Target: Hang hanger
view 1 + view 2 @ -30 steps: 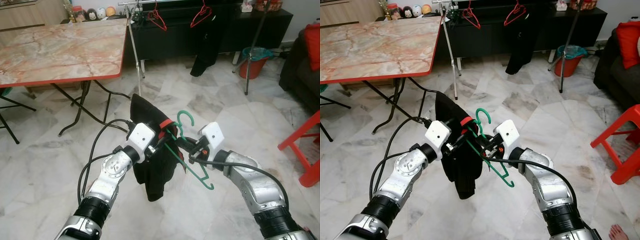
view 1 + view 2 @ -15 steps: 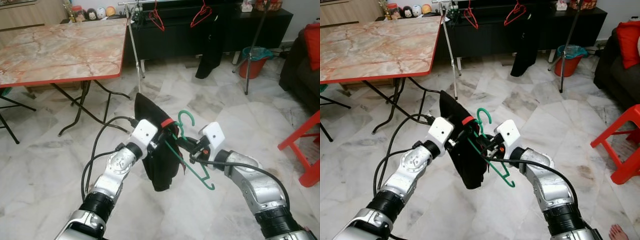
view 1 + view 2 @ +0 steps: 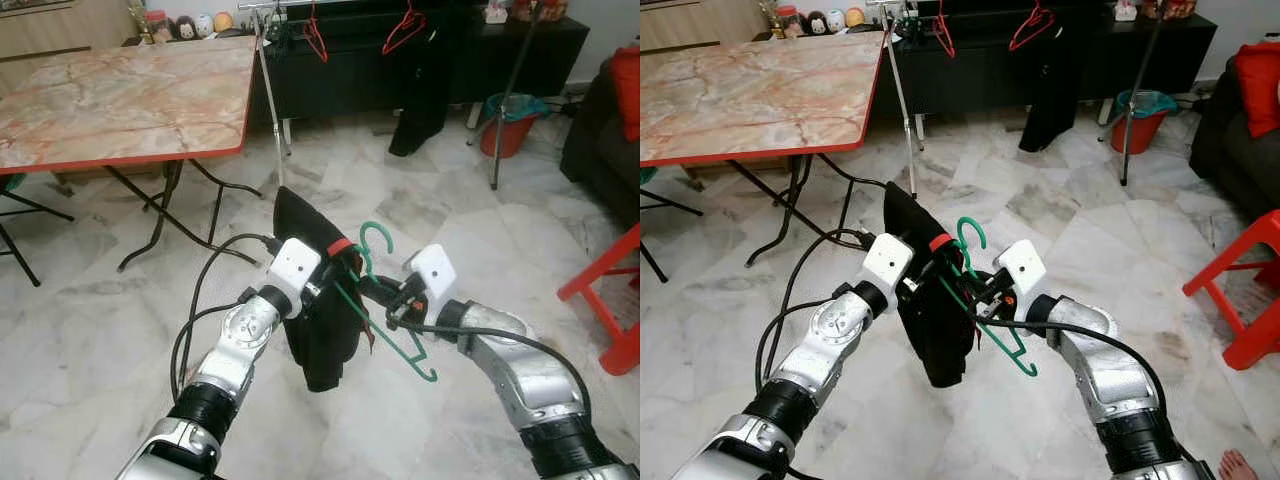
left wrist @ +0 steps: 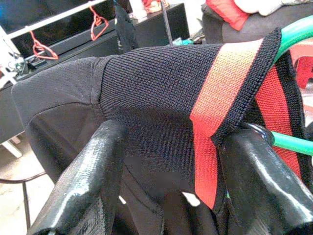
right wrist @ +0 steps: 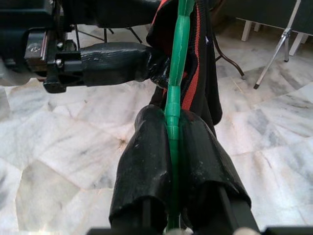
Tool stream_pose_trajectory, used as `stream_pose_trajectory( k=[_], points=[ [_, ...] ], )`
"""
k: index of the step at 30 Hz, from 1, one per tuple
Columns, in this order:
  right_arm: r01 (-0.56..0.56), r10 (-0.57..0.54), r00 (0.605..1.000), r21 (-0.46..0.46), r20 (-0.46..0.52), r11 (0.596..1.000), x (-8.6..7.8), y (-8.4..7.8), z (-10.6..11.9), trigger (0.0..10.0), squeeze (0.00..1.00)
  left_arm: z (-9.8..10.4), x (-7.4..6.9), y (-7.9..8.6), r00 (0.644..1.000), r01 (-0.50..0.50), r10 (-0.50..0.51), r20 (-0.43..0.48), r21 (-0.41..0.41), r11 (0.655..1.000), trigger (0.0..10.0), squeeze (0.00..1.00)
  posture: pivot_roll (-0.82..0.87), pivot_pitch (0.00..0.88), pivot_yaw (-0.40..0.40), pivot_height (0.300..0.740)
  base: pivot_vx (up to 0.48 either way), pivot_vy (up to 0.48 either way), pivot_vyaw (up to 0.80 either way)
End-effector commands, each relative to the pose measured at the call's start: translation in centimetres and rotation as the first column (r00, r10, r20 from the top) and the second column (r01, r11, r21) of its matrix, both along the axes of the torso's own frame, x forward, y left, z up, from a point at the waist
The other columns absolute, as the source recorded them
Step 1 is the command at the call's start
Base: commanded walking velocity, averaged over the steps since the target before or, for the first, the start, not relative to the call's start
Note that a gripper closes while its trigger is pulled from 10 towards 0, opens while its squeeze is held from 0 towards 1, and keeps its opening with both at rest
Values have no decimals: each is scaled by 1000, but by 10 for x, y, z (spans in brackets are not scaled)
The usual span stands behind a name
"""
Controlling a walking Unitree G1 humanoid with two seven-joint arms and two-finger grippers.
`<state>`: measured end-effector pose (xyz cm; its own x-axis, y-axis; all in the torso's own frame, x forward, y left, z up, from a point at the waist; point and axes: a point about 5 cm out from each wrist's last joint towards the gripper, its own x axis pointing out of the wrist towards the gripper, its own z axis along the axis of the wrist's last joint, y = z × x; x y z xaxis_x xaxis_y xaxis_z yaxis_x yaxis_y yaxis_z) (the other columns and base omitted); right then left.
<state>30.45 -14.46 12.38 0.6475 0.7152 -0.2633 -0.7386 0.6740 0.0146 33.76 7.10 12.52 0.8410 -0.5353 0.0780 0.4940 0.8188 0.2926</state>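
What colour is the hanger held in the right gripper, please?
Green; the hanger shows best in the right wrist view.

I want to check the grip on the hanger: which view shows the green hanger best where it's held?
The right wrist view: the right gripper is shut on the green hanger. The eye views show its hook and part of its frame beside the black garment. The left wrist view catches a green sliver.

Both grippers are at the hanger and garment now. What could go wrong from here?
The black garment covers just one side of the green hanger, so it could slide off. The right gripper pinches only the thin hanger wire, which might twist. The left gripper is open at the collar, so it isn't holding the garment on.
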Motion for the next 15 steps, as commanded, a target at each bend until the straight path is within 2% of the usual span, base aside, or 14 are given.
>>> stream_pose_trajectory(
  k=[1,3,4,5,6,7,8,9,15],
  points=[
    [-181,180,983,43,15,983,-14,20,5,0,0,8,9,11,996,-89,89,8,-27,996,10000,0,-191,52,68,740,0,0,0],
    [-192,191,981,42,11,981,-17,20,5,0,0,7,8,10,996,-88,89,6,-33,996,10000,0,-191,52,68,740,0,0,0],
    [-197,196,980,41,8,980,-18,19,4,0,0,7,8,9,996,-87,88,5,-36,996,6039,0,-191,52,68,740,0,0,0],
    [-199,199,980,40,7,979,-18,19,4,0,0,7,8,9,996,-87,87,5,-37,996,6039,0,-191,52,68,740,0,0,0],
    [-201,200,980,40,6,979,-19,19,4,0,0,7,8,9,996,-85,86,3,-41,996,4314,0,-191,52,67,740,0,0,0],
    [-201,201,980,40,5,979,-19,19,4,0,0,7,8,9,996,-84,84,2,-44,995,3412,0,-191,52,67,740,0,0,0],
    [-201,201,980,39,5,979,-19,19,4,0,0,7,8,9,997,-83,83,1,-46,996,667,0,-191,52,67,740,0,0,0],
    [-201,201,980,38,5,979,-19,18,4,0,0,7,8,9,997,-81,82,1,-47,996,0,0,-191,52,67,740,0,0,0],
    [-195,195,981,32,6,980,-17,18,4,0,0,6,8,9,997,-81,81,-4,-58,995,0,0,-190,53,68,740,0,0,0]
  ],
)
